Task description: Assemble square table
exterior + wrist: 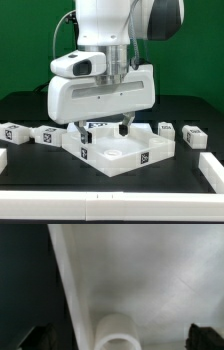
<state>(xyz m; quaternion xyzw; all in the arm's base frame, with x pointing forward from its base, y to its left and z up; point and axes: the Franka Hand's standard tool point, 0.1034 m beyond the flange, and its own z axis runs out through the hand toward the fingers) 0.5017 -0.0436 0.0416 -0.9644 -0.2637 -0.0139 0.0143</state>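
The white square table top (118,147) lies flat on the black table, rim up, with tags on its sides. My gripper (121,126) reaches down into its back part. In the wrist view the top's white inner face (140,274) fills most of the picture, very close. A round raised corner hole (118,336) lies between my two dark fingertips (40,336), which stand far apart, so the gripper (122,337) is open and holds nothing. Short tagged legs lie on the exterior view's left (45,135) and right (193,134).
More white legs lie at the far left (12,131) and right of the top (166,129). A white rail (100,200) runs along the front edge and another (212,166) stands at the exterior view's right. The big arm body (100,95) hangs low over the top.
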